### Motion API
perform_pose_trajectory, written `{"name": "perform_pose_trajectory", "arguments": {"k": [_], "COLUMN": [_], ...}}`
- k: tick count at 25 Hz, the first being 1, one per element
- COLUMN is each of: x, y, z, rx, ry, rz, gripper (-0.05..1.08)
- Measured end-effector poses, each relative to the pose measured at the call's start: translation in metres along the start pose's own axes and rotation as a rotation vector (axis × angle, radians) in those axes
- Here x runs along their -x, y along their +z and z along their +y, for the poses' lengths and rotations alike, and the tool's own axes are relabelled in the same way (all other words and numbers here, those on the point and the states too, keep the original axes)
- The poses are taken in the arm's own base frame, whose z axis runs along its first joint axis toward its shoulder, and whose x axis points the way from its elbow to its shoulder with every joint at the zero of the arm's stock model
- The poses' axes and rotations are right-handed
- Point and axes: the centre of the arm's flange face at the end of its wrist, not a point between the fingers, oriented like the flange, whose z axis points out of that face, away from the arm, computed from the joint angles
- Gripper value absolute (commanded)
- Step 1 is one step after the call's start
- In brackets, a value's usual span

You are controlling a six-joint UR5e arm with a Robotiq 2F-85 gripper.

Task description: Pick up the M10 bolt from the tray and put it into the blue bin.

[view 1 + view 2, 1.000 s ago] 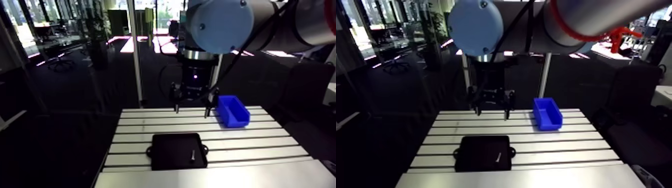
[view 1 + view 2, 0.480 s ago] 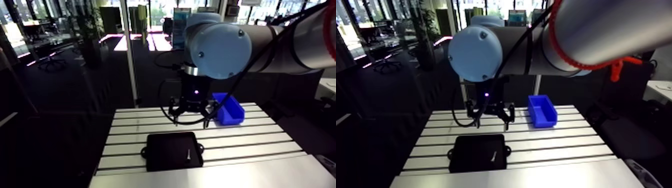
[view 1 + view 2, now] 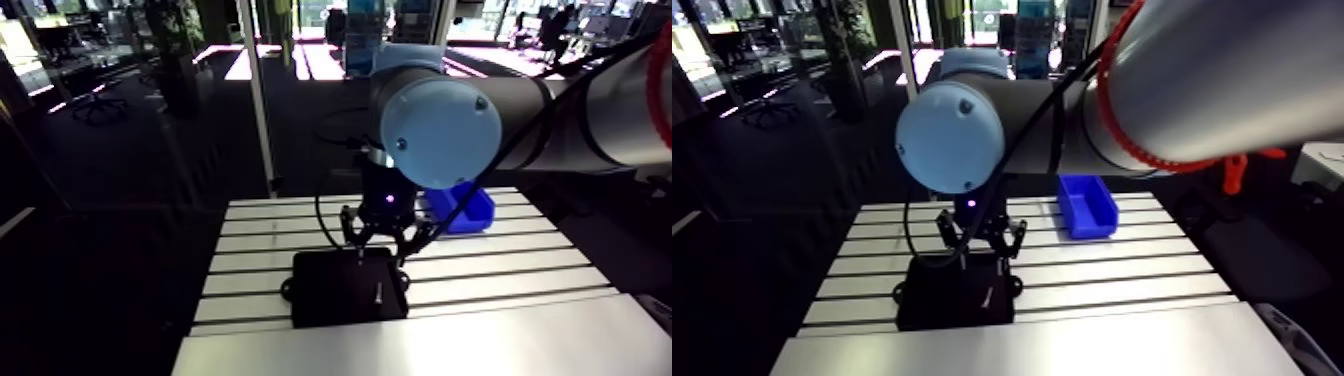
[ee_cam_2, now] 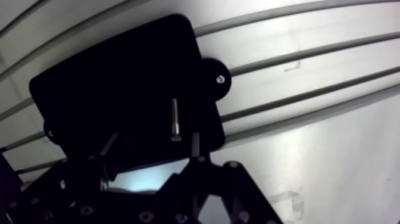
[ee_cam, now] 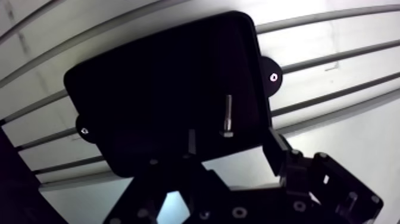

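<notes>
A black tray (image 5: 149,89) with small ears on two sides lies on the slotted table (image 3: 500,285). One silver M10 bolt (image 5: 228,117) lies in the tray near one side, also seen as a small bright bolt (image 3: 379,292) in the arm view. My gripper (image 5: 234,148) hangs open just above the tray, and the bolt lies slightly ahead of the gap between its fingers, untouched. In the arm view the gripper (image 3: 381,246) stands over the tray's far edge. The blue bin (image 3: 464,209) sits at the table's back right, partly behind the wrist.
The table's aluminium slats run crosswise, with a plain smooth strip (image 3: 430,340) along the near edge. The arm's big light-blue joint cap (image 3: 437,127) hides part of the bin and the back of the table.
The gripper has come forward and down from the back slats near the bin to just over the tray. The arm view has shifted only slightly. Tray, bolt and bin have stayed put.
</notes>
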Motion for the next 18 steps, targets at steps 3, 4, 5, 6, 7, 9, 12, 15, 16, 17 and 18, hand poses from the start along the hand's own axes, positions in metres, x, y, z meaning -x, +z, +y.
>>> {"name": "perform_pose_trajectory", "arguments": {"k": [3, 4, 5, 6, 7, 9, 12, 15, 16, 17, 18], "x": [-0.001, -0.002, -0.002, -0.002, -0.002, -0.001, -0.001, -0.002, -0.002, -0.002, -0.003], "y": [0.009, 0.010, 0.012, 0.013, 0.014, 0.017, 0.022, 0.026, 0.027, 0.028, 0.029], "z": [0.000, 0.000, 0.001, 0.001, 0.001, 0.002, 0.003, 0.003, 0.003, 0.003, 0.003], "rx": [0.001, 0.002, 0.002, 0.002, 0.003, 0.004, 0.004, 0.002, 0.000, -0.001, -0.002], "ry": [-0.003, -0.004, -0.005, -0.005, -0.005, -0.006, -0.011, -0.024, -0.028, -0.031, -0.034], "rz": [-0.006, -0.007, -0.008, -0.009, -0.011, -0.015, -0.022, -0.013, -0.009, -0.006, -0.004], "gripper": [0.41, 0.41, 0.41, 0.41, 0.42, 0.42, 0.44, 0.44, 0.44, 0.45, 0.46]}}
